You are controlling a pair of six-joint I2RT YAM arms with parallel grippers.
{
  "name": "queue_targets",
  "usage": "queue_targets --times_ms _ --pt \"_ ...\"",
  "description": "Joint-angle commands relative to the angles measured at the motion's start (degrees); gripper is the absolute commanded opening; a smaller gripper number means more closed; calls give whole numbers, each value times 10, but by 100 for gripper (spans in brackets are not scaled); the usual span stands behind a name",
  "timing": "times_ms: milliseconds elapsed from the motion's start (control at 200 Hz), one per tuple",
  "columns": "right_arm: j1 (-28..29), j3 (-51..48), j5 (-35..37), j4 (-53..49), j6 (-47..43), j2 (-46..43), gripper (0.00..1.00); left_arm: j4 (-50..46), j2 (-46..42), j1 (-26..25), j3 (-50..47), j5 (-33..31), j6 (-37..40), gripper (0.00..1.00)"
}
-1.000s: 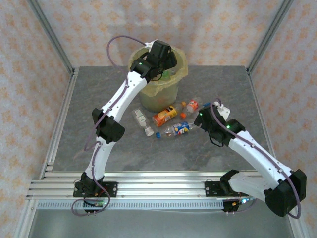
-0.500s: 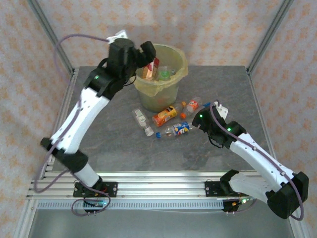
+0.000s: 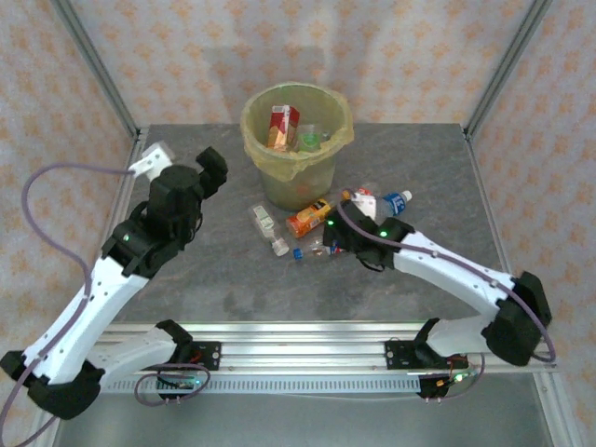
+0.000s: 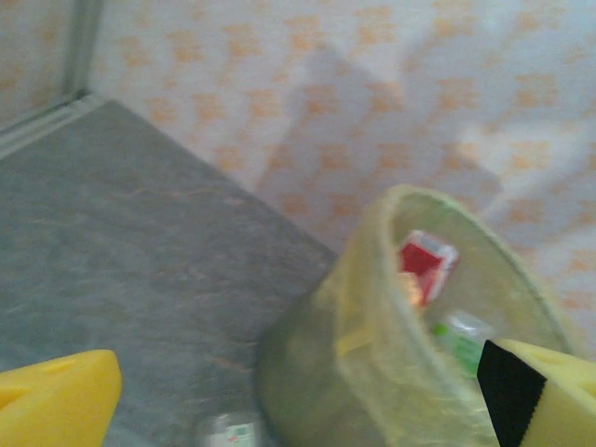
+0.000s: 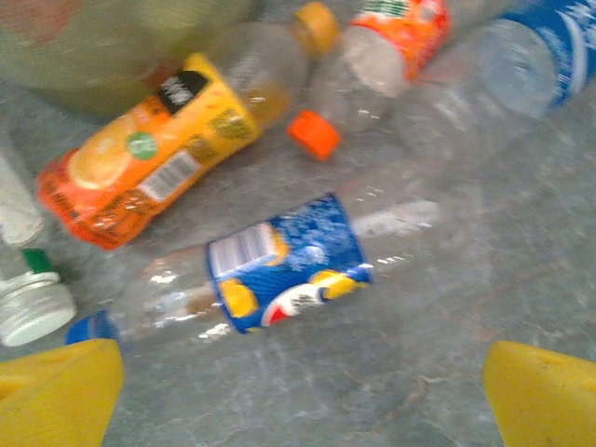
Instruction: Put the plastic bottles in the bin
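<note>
Grey table (image 3: 233,279), bottles (image 3: 310,219) beside bin (image 3: 289,182), right claw (image 5: 298,400) spread

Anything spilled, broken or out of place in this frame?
Nothing stands out. The bin stands upright. The orange-labelled bottle, the blue-and-yellow-labelled bottle and their neighbours lie on their sides on the table beside it, as the task expects. No liquid shows on the table.

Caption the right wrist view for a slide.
Right arm's open yellow fingers frame a clear blue-labelled plastic bottle lying on the grey table.
</note>
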Motion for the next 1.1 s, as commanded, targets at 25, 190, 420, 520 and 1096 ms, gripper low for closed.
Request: queue_targets --times_ms 25,190,420,520,1096 --pt "32 61 10 11 -46 66 99 -102 -73 -1 -96 -91 -100 100" --pt "51 122 -23 16 -68 145 100 -184 -191 -1 -220 -111 -197 100" --pt "66 194 -41 24 -101 232 90 -155 -356 -1 -363 -111 -255 100" --pt "78 230 -35 23 -119 274 88 -167 -381 -1 -381 -126 -270 100" --pt "88 456 9 -21 -184 496 90 -181 -348 -1 -380 -144 -272 100"
